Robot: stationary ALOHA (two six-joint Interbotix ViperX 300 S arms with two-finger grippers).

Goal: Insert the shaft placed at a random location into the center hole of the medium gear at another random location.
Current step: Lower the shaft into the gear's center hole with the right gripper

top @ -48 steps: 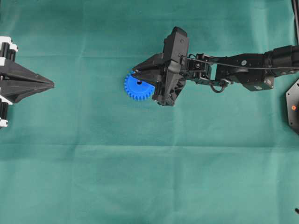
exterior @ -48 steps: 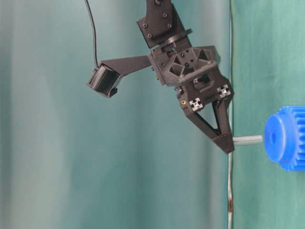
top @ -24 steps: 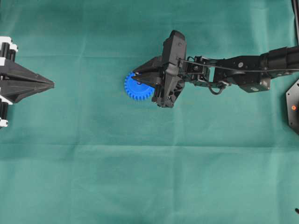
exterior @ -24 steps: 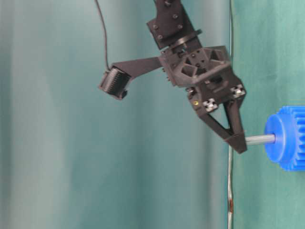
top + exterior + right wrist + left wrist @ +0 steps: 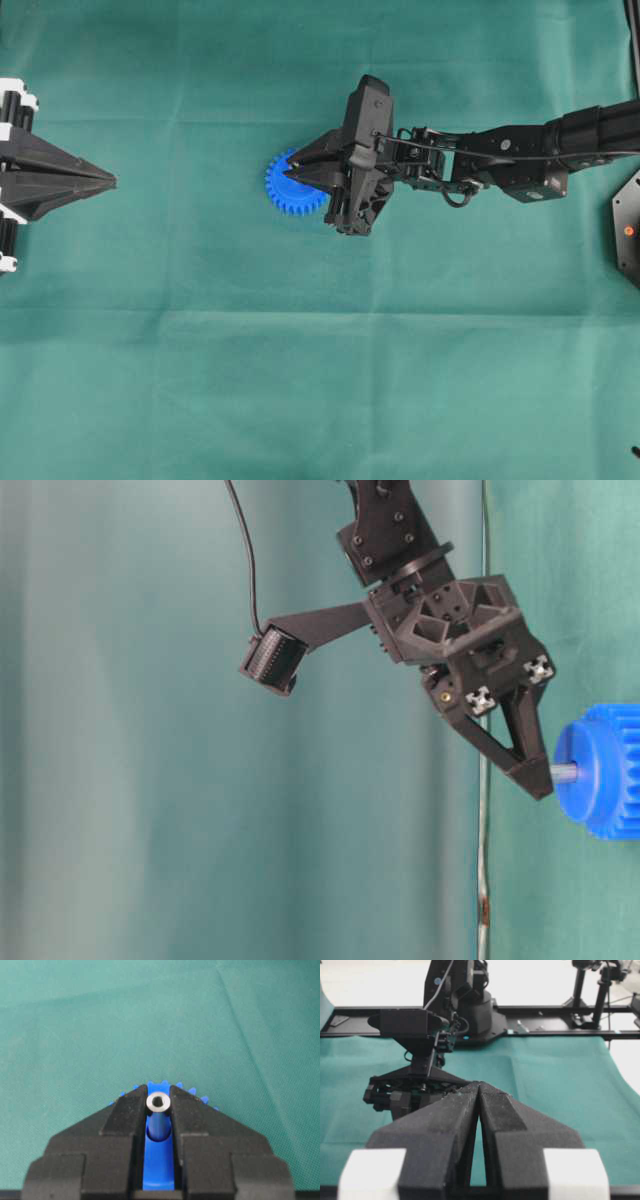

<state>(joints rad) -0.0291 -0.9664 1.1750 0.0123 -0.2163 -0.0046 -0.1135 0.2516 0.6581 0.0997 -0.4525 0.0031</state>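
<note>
- Shaft (image 5: 565, 773) is sitting pinched in the right claw (image 5: 541, 783), its tip entering the gear (image 5: 605, 771) hub on the worktop (image 5: 300, 350).
- Insertion is underway; next calls for pushing straight along the hole, then letting go.
- Left claw (image 5: 479, 1091) is resting closed, holding nothing.

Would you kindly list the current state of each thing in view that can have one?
shaft: clamped in the right gripper, its tip entering the gear's hub, only a short length showing.
medium gear: lying flat on the green cloth.
center hole: taking the shaft.
right gripper: shut on the shaft.
left gripper: shut, empty, well away from the gear.
</note>
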